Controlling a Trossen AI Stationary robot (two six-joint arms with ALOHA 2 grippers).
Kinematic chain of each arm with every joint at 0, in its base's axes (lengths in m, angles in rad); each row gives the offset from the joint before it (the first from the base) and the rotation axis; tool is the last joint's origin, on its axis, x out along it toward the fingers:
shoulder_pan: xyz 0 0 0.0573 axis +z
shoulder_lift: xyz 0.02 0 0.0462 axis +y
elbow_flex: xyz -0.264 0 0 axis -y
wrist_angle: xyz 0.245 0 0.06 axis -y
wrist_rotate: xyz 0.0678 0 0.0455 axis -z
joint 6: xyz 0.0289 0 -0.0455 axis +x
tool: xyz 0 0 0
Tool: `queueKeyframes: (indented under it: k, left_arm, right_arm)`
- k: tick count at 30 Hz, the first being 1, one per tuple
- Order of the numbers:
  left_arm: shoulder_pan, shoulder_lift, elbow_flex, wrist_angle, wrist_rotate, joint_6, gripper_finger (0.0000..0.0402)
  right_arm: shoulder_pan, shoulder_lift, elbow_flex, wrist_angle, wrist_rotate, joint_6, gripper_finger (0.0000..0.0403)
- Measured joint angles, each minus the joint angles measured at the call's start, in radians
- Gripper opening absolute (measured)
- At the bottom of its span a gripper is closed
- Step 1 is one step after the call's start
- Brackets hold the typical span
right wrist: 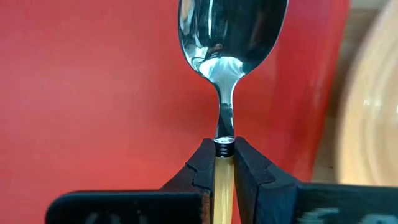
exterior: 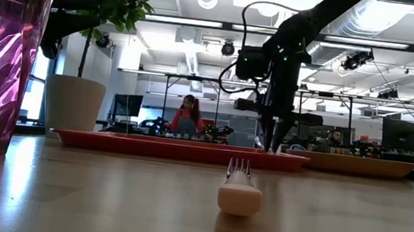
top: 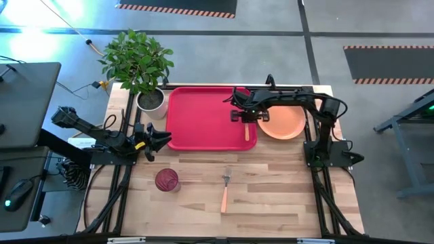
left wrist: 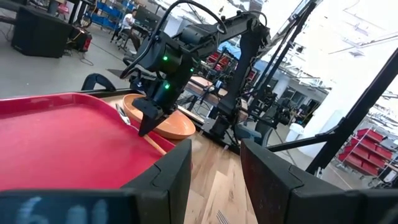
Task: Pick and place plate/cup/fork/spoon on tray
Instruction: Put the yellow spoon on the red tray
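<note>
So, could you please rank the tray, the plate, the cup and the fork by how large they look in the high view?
1. the tray: clearly largest.
2. the plate: part hidden by the right arm, still second.
3. the cup and the fork: unsure; the fork is longer, the cup wider.

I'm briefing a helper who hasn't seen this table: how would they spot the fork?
Start at the red tray; the fork lies alone on bare wood nearer the table's front edge, right of the cup. Tines, not a rounded bowl, distinguish it from the spoon.
</note>
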Motion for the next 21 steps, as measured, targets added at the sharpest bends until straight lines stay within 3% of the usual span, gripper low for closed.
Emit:
queueKeyframes:
  k: [13,21]
  left_arm:
    - [0.0,0.0,0.0,0.0,-0.004,-0.007,0.0129]
    - [0.0,0.0,0.0,0.0,-0.003,-0.007,0.0129]
  right_arm:
    - [-0.006,0.001,0.0,0.016,0.044,-0.019,0.0012]
    - [-0.006,0.031,0.0,0.023,0.012,-0.021,0.0012]
